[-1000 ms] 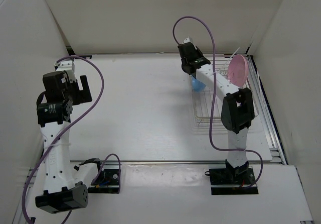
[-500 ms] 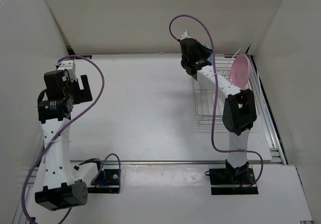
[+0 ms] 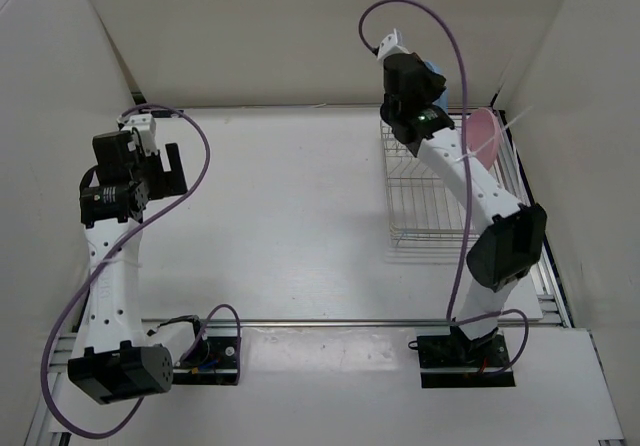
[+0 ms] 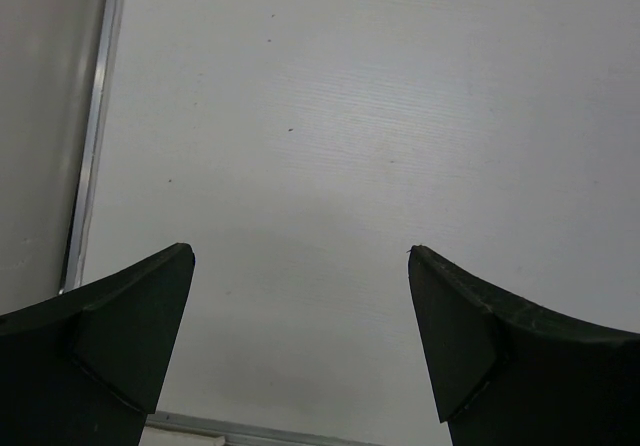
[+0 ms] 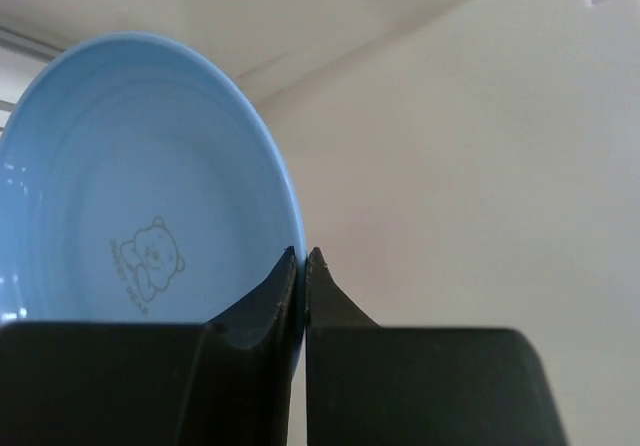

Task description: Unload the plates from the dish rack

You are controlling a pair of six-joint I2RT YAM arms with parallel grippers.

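Note:
The light blue plate point(image 5: 130, 186) hangs in the air with my right gripper point(image 5: 304, 256) shut on its rim; a small bear drawing shows on its inner face. From above, only a sliver of that blue plate point(image 3: 433, 70) shows beside the raised right gripper point(image 3: 424, 84), high over the far end of the dish rack point(image 3: 428, 201). The pink plate point(image 3: 482, 134) stands on edge at the rack's far right. My left gripper point(image 3: 160, 171) is open at the far left, and in its wrist view the left gripper point(image 4: 300, 251) holds nothing over bare white table.
White enclosure walls close in at the back and both sides. A metal rail point(image 3: 540, 266) runs along the table's right edge and another metal rail point(image 4: 95, 126) along the left. Purple cables loop from both arms.
My right arm has lifted the blue plate up out of the rack and carried it toward the back wall. The left arm has shifted slightly, still open.

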